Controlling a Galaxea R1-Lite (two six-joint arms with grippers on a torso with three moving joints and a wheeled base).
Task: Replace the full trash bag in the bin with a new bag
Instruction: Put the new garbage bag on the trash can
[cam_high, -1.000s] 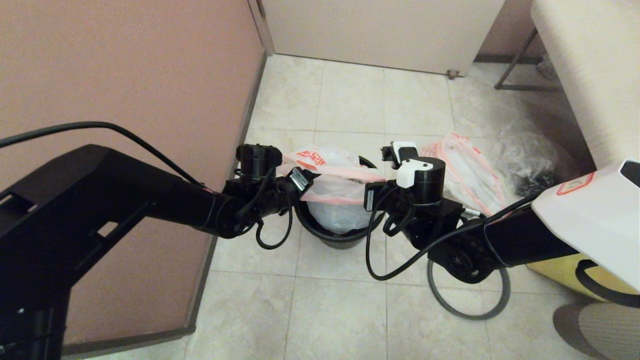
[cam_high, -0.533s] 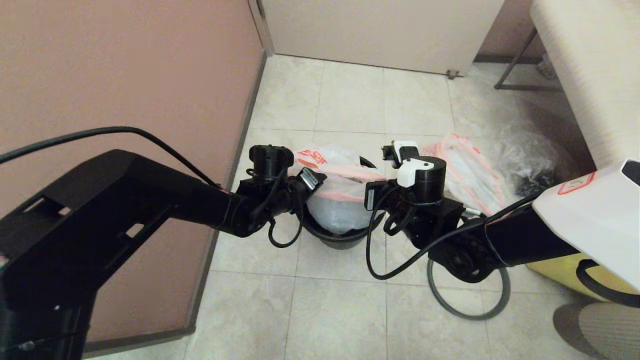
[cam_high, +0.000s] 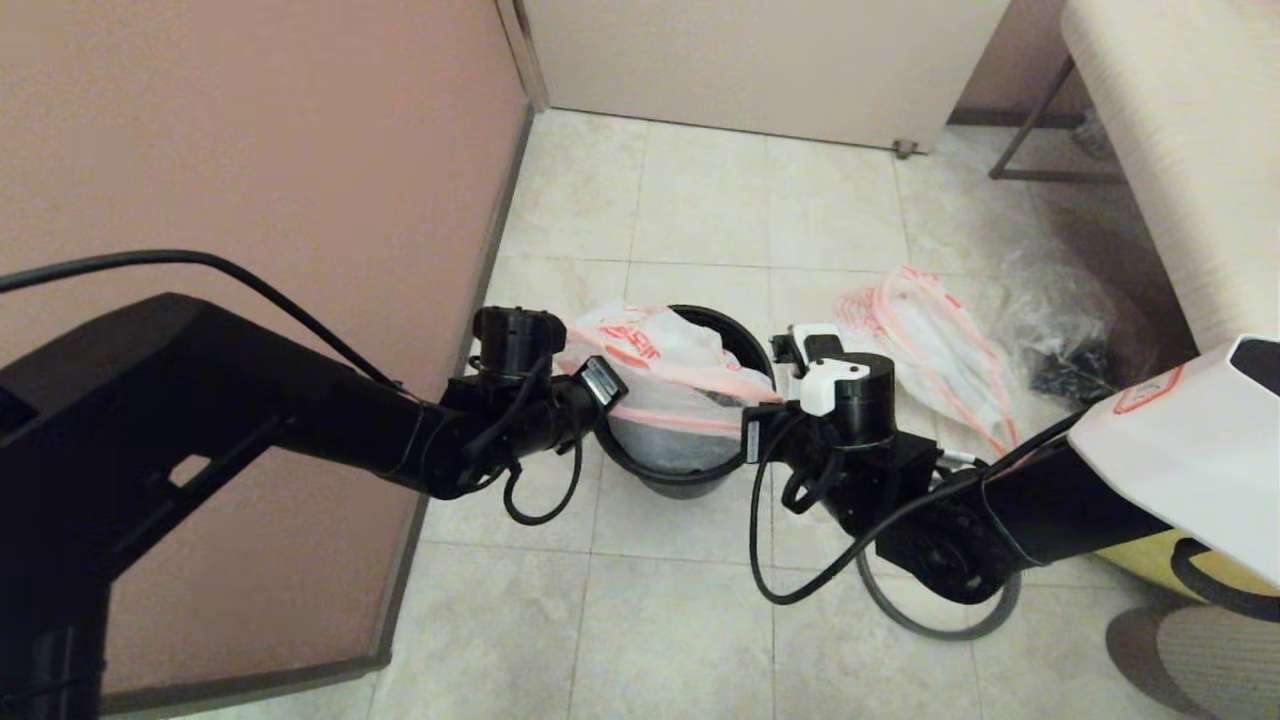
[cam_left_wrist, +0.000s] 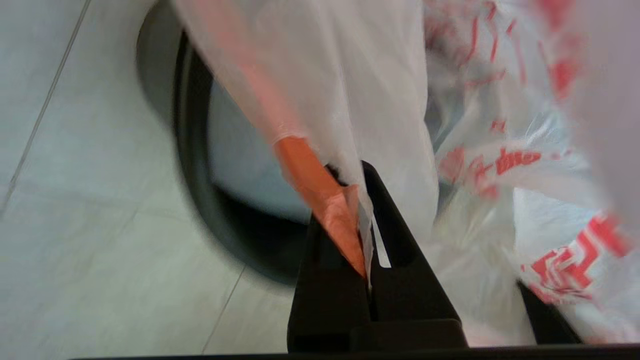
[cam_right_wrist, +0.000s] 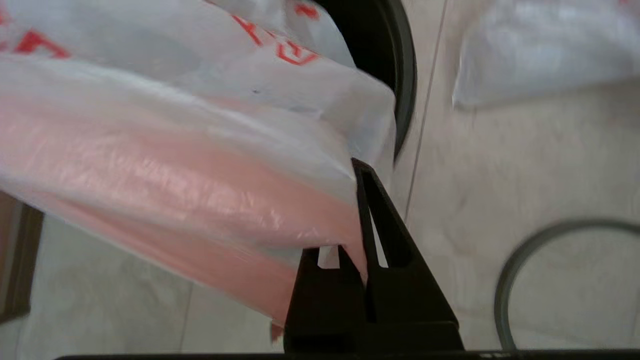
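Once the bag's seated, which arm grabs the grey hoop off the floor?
Probably right. The grey hoop lies on the tiles on the right gripper's side; the left gripper is across the round black plastic bin. Both are shut on the thin white orange-lettered plastic bag, so release first.

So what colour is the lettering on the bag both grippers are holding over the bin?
Orange-red on the thin white new bag, clearest in the left wrist view.
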